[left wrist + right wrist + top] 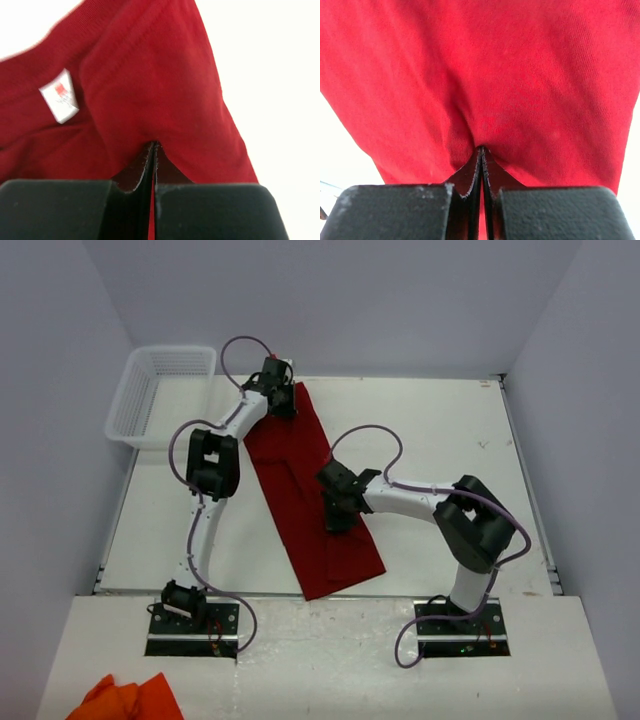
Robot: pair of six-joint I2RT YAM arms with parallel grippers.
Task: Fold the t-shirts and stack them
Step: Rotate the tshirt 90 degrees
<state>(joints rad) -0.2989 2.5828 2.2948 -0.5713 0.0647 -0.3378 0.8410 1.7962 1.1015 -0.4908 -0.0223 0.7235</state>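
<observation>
The dark red t-shirt [295, 475] lies diagonally across the white table [430, 430] as a long narrow strip, apparently folded lengthwise. The left gripper [153, 146] is pressed together on a pinch of fabric near the white neck label [60, 95]. The right gripper [481, 149] pinches smooth cloth closer to the strip's near end.

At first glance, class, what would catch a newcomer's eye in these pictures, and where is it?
A dark red t-shirt lies as a long slanted strip across the middle of the white table. The left pincer is shut on its far end, the right pincer on its near half.
</observation>
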